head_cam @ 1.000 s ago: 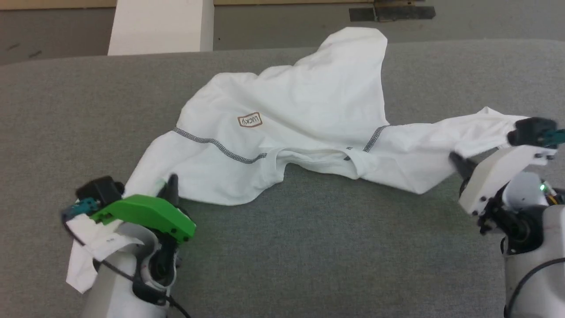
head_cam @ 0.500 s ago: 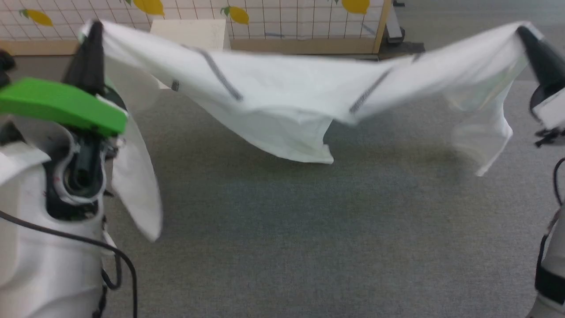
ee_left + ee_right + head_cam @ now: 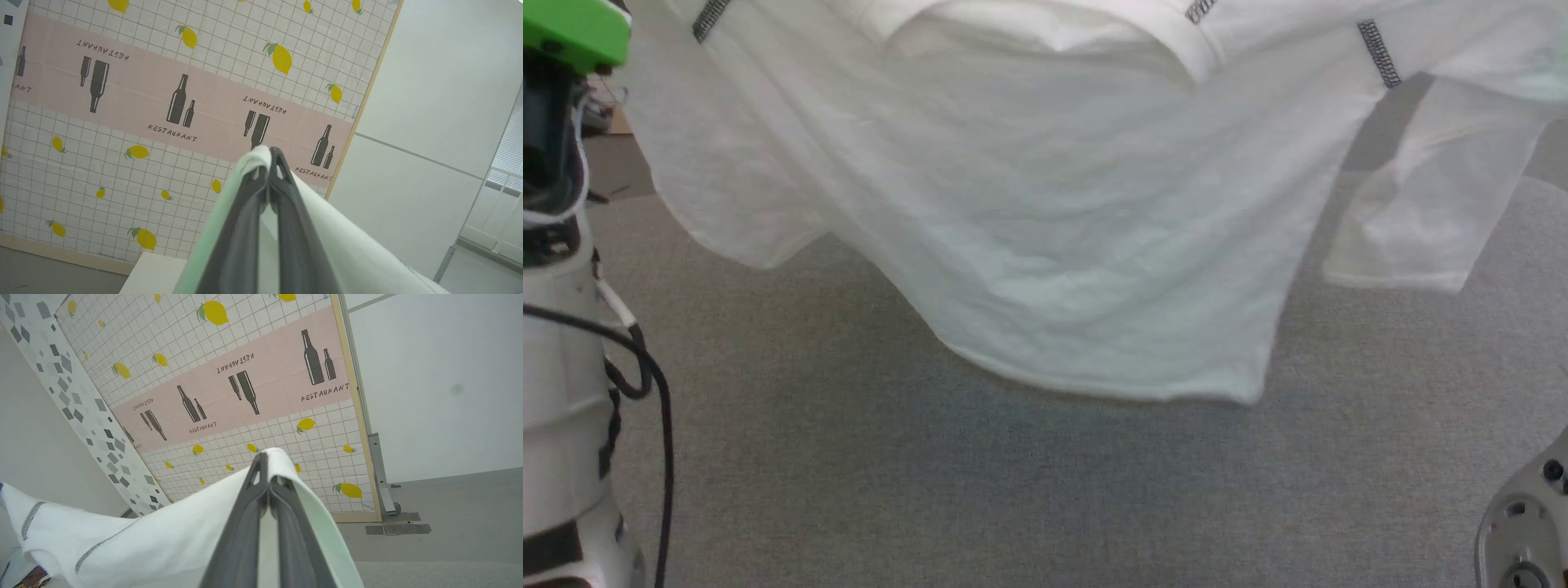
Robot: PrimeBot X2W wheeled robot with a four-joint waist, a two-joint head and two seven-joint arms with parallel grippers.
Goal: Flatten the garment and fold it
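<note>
My left gripper (image 3: 271,161) is pinched tight on the garment (image 3: 1054,245). My right gripper (image 3: 266,471) is pinched tight on it too. The white garment hangs across the top of the head view, above the grey surface (image 3: 931,490).

Even bright light; soft shadows; wrist edges warped.

Lemon-print wall panel (image 3: 122,122), grey surface (image 3: 1013,490)

The left gripper (image 3: 271,157) is closed, its tips pinching the garment (image 3: 351,245). The right gripper (image 3: 265,459) is closed on it likewise, tips together
</note>
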